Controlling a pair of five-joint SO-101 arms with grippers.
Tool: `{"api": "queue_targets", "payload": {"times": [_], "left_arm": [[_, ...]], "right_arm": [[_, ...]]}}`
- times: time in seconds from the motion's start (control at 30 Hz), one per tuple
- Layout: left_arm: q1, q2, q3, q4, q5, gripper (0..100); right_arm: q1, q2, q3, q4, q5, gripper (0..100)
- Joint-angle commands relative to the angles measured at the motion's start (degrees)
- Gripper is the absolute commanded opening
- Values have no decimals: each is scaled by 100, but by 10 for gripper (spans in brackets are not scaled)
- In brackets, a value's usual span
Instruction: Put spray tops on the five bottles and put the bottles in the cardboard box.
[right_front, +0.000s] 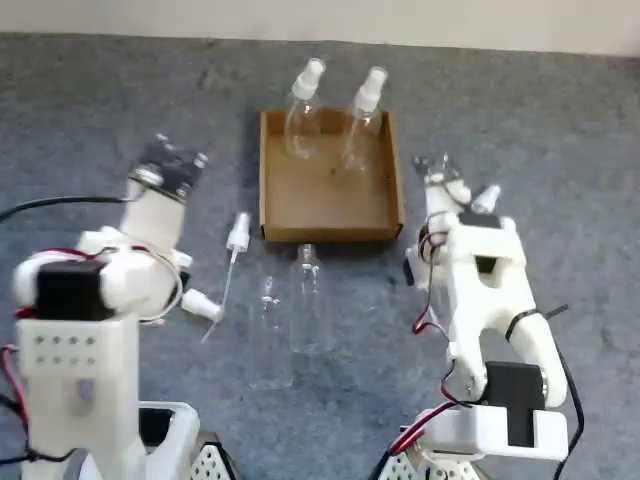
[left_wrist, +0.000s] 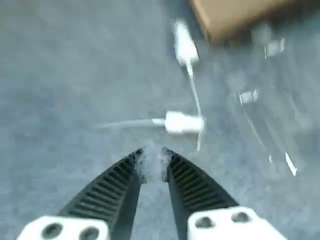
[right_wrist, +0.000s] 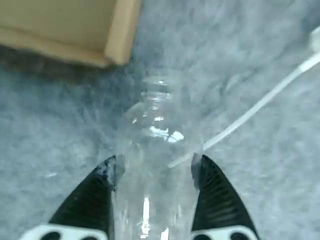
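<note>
The cardboard box (right_front: 325, 200) sits open side up on the grey carpet (right_front: 560, 120) ahead of both arms, and we use it as our landmark.

Just beside the box's right wall, the right gripper (right_wrist: 154, 166) has its jaws pressed against both sides of an uncapped bottle (right_wrist: 157, 125), whose open neck points away from the wrist. We judge that this grip is there to pin the bottle steady so a top can be pushed into it.

Left of the box, the left gripper (left_wrist: 153, 156) has its jaws drawn together on nothing and is aimed at the nearer spray top (left_wrist: 184, 122). We read this as lining up for a pick, which would first need the jaws to part.

Inside the box, two capped bottles (right_front: 300, 118) lean against the far wall with their heads over the rim. They look finished, and we take it they are packed at that end to leave floor for three more.

In front of the box's near wall lie two open bottles (right_front: 308, 285), necks towards the box and not yet capped.

A second loose spray top (right_front: 237, 232) lies by the box's near left corner, close to the first and on the left arm's side.

A third spray top (right_front: 487, 197) lies right of the box, beyond the right gripper. Its dip tube runs past the held bottle, so it is probably meant for that one.
</note>
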Motion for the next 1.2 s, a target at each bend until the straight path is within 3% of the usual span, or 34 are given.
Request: {"api": "queue_targets", "payload": {"times": [0.0,0.1,0.27,0.37,0.8,0.93,1.03,1.17], "left_arm": [[-4,-119,1270,-862,378,19],[-22,-119,1754,-1046,475,57],[-31,-119,2387,-1600,484,64],[-31,-119,2492,-1741,484,64],[-22,-119,2826,-2198,501,65],[-22,-119,2879,-2215,501,66],[4,-119,2879,-2215,501,66],[4,-119,2888,-2215,501,66]], "right_arm": [[-22,-57,286,-382,-70,7],[-22,-57,356,-356,-264,74],[-13,-57,356,-347,-712,326],[-13,-66,251,-338,-712,412],[259,4,-3670,2387,-747,413],[576,22,-4171,2598,-721,413],[787,136,-4101,2114,-826,413],[901,1130,-4268,1534,-1407,307]]}}
